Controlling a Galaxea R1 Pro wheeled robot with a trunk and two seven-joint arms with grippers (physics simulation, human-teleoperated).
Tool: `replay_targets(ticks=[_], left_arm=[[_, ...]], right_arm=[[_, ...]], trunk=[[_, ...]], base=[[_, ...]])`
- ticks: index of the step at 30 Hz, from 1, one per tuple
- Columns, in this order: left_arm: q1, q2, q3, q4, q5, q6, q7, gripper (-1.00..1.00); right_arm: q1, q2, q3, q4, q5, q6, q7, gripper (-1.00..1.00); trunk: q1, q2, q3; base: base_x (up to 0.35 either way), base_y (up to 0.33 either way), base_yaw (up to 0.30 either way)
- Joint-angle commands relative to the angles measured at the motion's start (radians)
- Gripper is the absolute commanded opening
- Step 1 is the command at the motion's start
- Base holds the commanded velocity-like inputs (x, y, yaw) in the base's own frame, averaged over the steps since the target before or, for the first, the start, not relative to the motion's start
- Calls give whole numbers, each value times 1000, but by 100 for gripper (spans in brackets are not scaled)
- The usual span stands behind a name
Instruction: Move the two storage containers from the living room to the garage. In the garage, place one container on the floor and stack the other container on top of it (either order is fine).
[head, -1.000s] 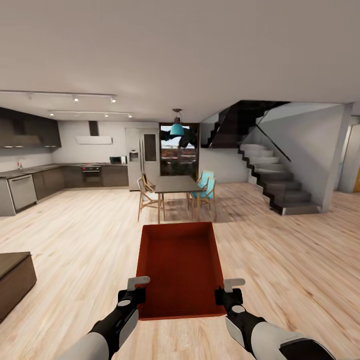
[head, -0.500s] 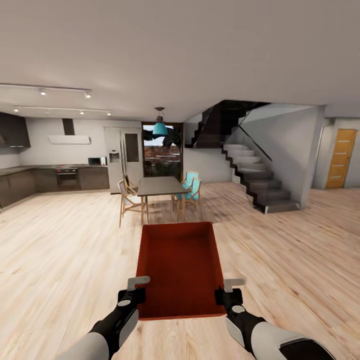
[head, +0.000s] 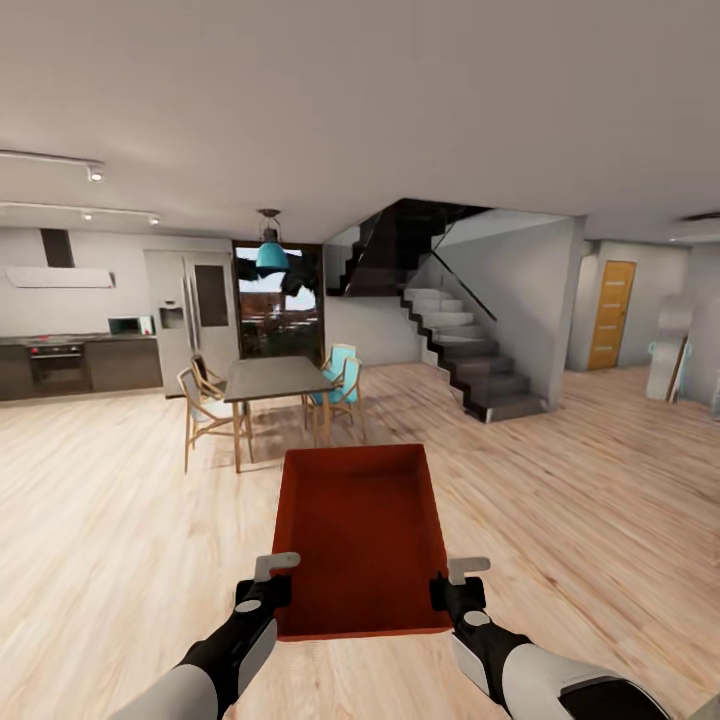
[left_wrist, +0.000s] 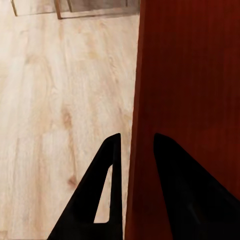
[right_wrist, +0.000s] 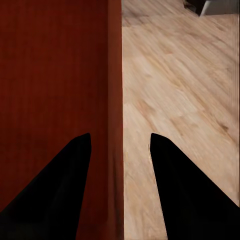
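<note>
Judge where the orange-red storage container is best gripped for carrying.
Grip the storage container by its two long side walls near the close end, one end effector per side: left, right. The low, straight walls slip between the fingers.

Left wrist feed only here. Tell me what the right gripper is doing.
Observer: The right gripper straddles the container's right wall, opposite the left gripper.
Operator: Report what's ahead.
Observer: A dining table with chairs stands ahead-left.
Operator: Name any exit.
Observer: An orange door is at far right, past the stairs.
</note>
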Motion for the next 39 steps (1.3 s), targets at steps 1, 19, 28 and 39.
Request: replay_targets(ticks=[1, 19, 28, 39], left_arm=[[0, 62, 4, 1, 9, -1, 13, -100], [0, 62, 4, 1, 9, -1, 13, -100], [0, 62, 4, 1, 9, -1, 13, -100], [0, 62, 4, 1, 9, -1, 13, -100]], right_arm=[[-1, 1, -72, -42, 27, -88, 2, -100], [-1, 1, -72, -42, 27, -88, 2, -100], [-1, 1, -72, -42, 26, -88, 2, -100], [-1, 1, -72, -42, 26, -88, 2, -100]], trunk=[[1, -1, -2], [1, -1, -2], [1, -1, -2], [1, -1, -2]], base=[[322, 0, -272], [322, 0, -272], [322, 0, -183], [322, 0, -7]])
